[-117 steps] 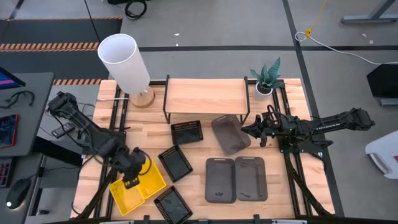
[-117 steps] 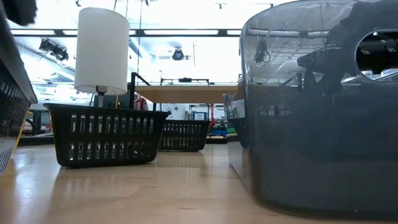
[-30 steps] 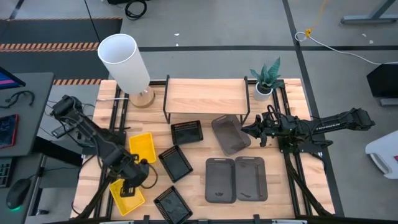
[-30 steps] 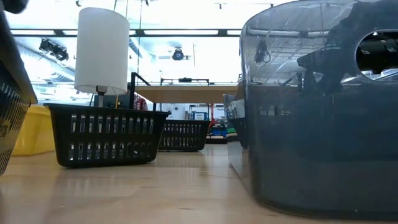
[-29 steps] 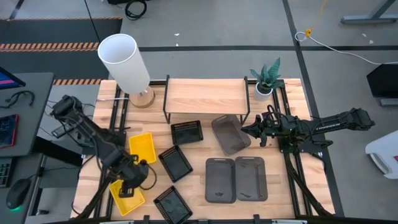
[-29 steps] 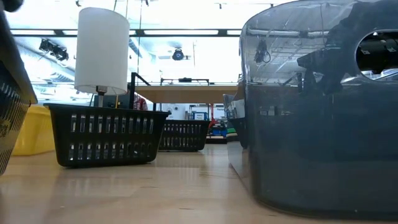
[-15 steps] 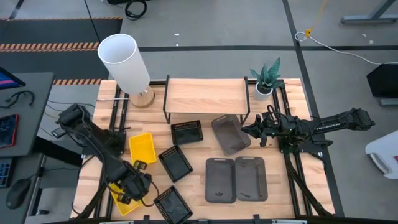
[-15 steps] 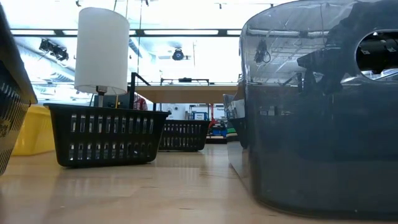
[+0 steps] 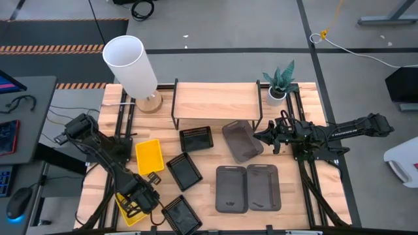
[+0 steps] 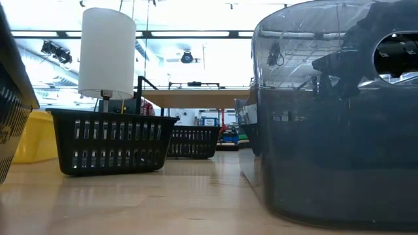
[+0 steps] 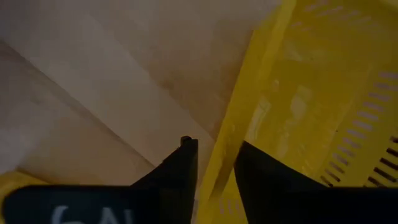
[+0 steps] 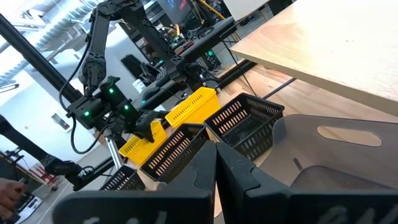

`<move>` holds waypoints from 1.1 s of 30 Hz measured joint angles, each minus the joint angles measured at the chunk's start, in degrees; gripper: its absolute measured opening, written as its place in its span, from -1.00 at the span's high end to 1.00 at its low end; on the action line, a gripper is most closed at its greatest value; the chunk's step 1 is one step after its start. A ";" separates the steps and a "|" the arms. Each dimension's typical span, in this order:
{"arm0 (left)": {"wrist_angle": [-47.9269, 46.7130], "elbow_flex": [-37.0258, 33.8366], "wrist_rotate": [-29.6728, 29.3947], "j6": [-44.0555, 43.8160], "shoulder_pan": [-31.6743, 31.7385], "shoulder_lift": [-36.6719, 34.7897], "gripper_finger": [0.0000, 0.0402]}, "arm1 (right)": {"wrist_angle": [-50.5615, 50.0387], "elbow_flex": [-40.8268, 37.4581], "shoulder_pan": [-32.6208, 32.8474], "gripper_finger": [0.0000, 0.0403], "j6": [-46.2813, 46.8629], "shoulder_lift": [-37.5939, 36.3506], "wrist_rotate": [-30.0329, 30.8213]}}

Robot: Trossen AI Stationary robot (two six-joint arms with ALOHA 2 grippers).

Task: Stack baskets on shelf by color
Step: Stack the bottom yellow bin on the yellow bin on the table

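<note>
My left gripper (image 9: 138, 197) is down at the near-left yellow basket (image 9: 128, 210), its fingers on either side of that basket's wall (image 11: 216, 168). A second yellow basket (image 9: 149, 156) lies flat on the table farther back. Three black slotted baskets (image 9: 196, 138) (image 9: 184, 171) (image 9: 181, 214) and three grey baskets (image 9: 241, 140) (image 9: 230, 188) (image 9: 263, 186) lie spread over the table. The shelf (image 9: 217, 101) stands at the far edge with nothing on its top. My right gripper (image 9: 259, 137) waits, shut, beside the far grey basket. My left gripper pinches the upper rim (image 11: 235, 121) of one side wall of the near-left yellow basket (image 11: 323, 93). One finger (image 11: 183, 171) is outside and the other (image 11: 264, 177) inside, coming from above. The basket sits on the table, not lifted.
A white lamp (image 9: 130, 64) stands at the far left and a potted plant (image 9: 279, 83) at the shelf's right end. A black basket (image 10: 114, 140) and a grey basket (image 10: 333, 124) stand close to the low camera. Bare wood lies between the baskets' rows.
My left gripper has moved toward the table's near edge and down, from between the two yellow baskets onto the nearer one. The farther yellow basket has moved back; the nearer one has stayed about where it was.
</note>
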 joint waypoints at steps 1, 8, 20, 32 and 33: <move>0.02 0.00 0.00 0.28 0.00 0.00 0.56 | 0.00 -0.01 -0.01 0.93 -0.02 -0.01 0.01; 0.07 0.00 0.15 0.08 0.00 -0.09 0.94 | 0.00 -0.01 -0.01 0.93 -0.01 0.00 0.02; -2.47 -0.02 -1.31 -10.68 2.41 -6.55 0.95 | 0.00 -0.02 -0.02 0.93 -0.02 0.00 0.02; -6.69 -0.04 1.14 -38.40 9.31 -25.48 0.95 | 0.00 -0.01 0.00 0.93 -0.02 -0.01 0.02; -6.87 -0.04 0.97 -41.85 10.03 -26.92 0.95 | 0.00 -0.01 0.00 0.93 -0.01 -0.02 0.01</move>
